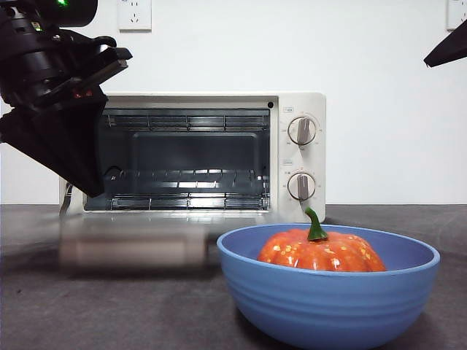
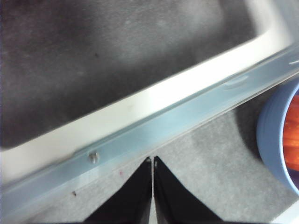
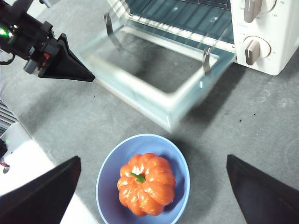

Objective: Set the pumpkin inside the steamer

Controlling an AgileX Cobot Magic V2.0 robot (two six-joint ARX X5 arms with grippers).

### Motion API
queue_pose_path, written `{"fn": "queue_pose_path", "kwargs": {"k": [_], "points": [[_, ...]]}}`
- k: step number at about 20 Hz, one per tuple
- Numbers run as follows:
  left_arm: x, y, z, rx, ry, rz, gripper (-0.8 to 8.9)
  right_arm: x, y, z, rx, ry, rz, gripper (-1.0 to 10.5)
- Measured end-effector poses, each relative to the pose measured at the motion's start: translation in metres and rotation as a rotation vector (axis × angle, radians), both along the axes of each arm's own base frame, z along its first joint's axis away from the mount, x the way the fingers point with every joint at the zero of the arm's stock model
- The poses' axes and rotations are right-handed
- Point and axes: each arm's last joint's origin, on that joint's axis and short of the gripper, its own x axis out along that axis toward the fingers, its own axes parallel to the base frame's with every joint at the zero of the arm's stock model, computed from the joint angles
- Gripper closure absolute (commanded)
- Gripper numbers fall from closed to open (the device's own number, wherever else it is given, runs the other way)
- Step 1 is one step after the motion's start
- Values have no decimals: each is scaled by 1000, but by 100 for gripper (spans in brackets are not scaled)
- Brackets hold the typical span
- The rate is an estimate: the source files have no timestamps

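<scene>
Front view: pumpkin (image 1: 321,251) low in the blue bowl (image 1: 328,302), near right on the grey surface (image 1: 109,313), green stem (image 1: 314,226) curling up above the rim. Glossy orange ribs, yellow speckles, upright, touched by neither hand. Seen from above in the right wrist view as well: pumpkin (image 3: 146,184) centred in the bowl (image 3: 108,186), bare blue rim all around it.

Beyond the bowl, farther back and to the left, the steamer (image 1: 204,157): cream-white box, door (image 1: 131,244) swung down flat and blurred, dark cavity with wire racks exposed, two round knobs (image 1: 302,131) on the right panel. Door (image 3: 154,77) in the right wrist view lying open toward the bowl, glass pane framed in white, its near edge close to the bowl but apart from it.

Left hand (image 1: 62,149) large and dark at the left of the front view, in front of the steamer's left side. Left hand (image 2: 152,161) in its own wrist view with jaws pressed together, gripping nothing, tips just beside the door's edge (image 2: 154,121); bowl rim (image 2: 271,140) at the side.

Right hand (image 3: 152,196) high above the bowl, jaws spread wide, holding nothing; only a black tip (image 1: 446,47) at the upper right corner of the front view.
</scene>
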Motion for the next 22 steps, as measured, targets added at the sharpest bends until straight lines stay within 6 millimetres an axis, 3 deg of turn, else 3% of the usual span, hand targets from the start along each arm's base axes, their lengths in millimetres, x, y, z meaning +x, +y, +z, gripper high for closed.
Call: {"fn": "queue_pose_path", "kwargs": {"k": [8, 10, 18, 22], "points": [[0, 0, 1, 1, -9, 1, 798, 0, -1, -1, -20, 8, -21, 460], [-4, 2, 10, -19, -56, -3, 798, 0, -1, -2, -37, 7, -41, 460], [-55, 35, 85, -164, -403, 21, 798, 12, 2, -13, -70, 90, -55, 460], [-90, 62, 92, -156, -510, 105, 798, 20, 4, -19, -86, 128, -57, 460]]}}
